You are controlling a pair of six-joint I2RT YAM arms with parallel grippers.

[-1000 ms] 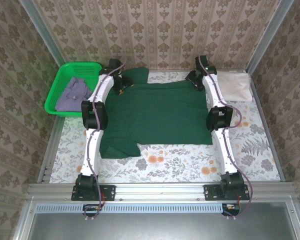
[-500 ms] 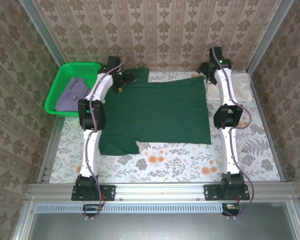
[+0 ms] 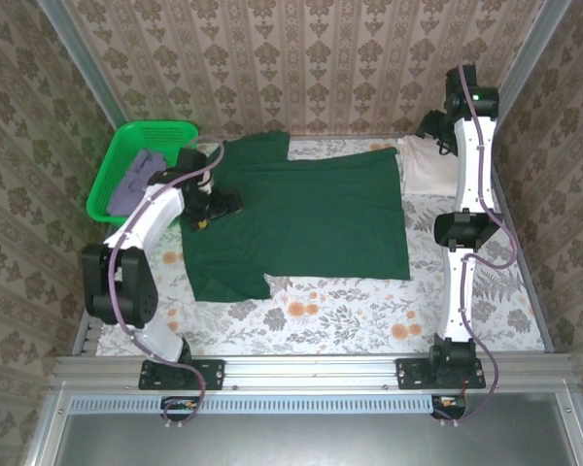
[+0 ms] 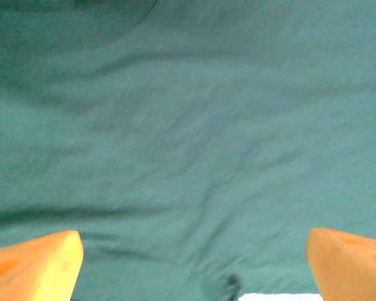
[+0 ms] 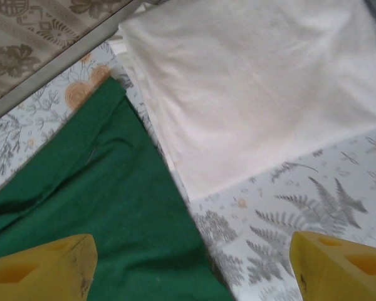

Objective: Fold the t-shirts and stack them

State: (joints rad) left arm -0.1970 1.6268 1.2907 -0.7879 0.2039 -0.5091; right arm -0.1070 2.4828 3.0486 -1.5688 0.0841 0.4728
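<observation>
A large dark green t-shirt [image 3: 311,218] lies spread flat over the middle of the table. My left gripper [image 3: 214,206] hovers low over its left part, open, with only green cloth [image 4: 188,138] under its orange fingertips [image 4: 37,266]. My right gripper [image 3: 433,128] is raised at the back right, open and empty, looking down on the folded cream-white t-shirt [image 5: 250,81] and the green shirt's far right corner [image 5: 94,207]. The cream-white t-shirt [image 3: 426,167] lies partly behind the right arm. A greyish-lavender t-shirt [image 3: 136,180] sits crumpled in the basket.
The bright green plastic basket [image 3: 112,165] stands at the back left, close to the left arm. Metal rails frame the table and papered walls close it in. Floral tablecloth [image 3: 369,311] shows bare in front of the green shirt and at the right.
Both grippers have left the shirt's far edge. The left one drew back toward the near left over the shirt, the right one rose toward the back right corner. The green shirt now lies flatter.
</observation>
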